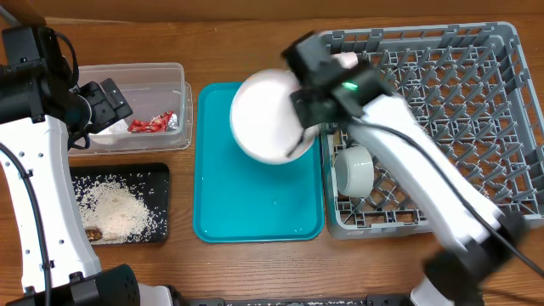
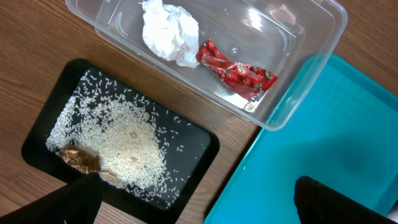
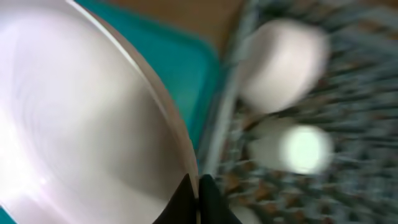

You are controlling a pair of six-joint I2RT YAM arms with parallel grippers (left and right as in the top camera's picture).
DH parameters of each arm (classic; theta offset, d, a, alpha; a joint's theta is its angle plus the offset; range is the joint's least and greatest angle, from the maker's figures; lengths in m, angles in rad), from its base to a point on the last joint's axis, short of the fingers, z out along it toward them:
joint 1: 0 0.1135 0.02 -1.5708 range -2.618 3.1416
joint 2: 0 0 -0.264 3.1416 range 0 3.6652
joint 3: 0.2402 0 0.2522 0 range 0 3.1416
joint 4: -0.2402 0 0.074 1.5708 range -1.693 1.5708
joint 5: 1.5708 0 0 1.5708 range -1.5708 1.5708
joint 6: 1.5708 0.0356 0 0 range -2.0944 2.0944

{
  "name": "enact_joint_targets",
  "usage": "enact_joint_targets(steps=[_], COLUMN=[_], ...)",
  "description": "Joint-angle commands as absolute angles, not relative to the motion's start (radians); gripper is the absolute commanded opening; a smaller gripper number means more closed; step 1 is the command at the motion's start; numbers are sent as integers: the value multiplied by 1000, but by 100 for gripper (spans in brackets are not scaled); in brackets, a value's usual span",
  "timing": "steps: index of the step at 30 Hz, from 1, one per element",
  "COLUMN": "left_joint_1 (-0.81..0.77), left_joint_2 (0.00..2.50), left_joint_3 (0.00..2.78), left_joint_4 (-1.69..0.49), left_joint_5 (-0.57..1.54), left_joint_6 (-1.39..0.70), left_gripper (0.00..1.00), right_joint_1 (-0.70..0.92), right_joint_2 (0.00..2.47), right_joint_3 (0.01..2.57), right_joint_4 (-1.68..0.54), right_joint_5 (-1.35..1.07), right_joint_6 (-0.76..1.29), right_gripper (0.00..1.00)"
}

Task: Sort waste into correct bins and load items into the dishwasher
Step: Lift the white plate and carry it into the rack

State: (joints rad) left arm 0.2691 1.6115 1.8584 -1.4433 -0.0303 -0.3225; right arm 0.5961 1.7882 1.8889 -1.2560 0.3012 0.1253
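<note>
Large square grey plastic dish rack (image 1: 459,102) fills the right side of the wooden tabletop (image 1: 238,47), three small white cups (image 1: 353,170) at its left edge. Right claw (image 3: 198,190) grips one round white bowl (image 1: 263,115) by its rim above the open teal tray (image 1: 255,202). Clear plastic tub (image 2: 298,56) — one crumpled white napkin (image 2: 168,31), one shiny red wrapper (image 2: 239,71). Left claw (image 2: 196,199) hangs released.
</note>
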Motion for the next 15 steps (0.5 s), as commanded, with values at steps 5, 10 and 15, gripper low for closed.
enact_joint_targets(steps=[5,10,15], left_joint_1=[268,268,268], left_joint_2=[1617,1617,1617], left_joint_3=[1859,1859,1859], left_joint_4=[-1439,-1439,-1439], left_joint_5=[-27,-27,-27], left_joint_6=[-337,-337,-337], left_gripper=[100,100,100], right_joint_1=[569,496,409], right_joint_2=[1591,1584,1584], right_joint_3=[1917,1906,1882], right_joint_4=[-1245,-1301,-1323], right_joint_5=[923,1150,1151], right_joint_6=[123,118,55], right_gripper=[4,4,4])
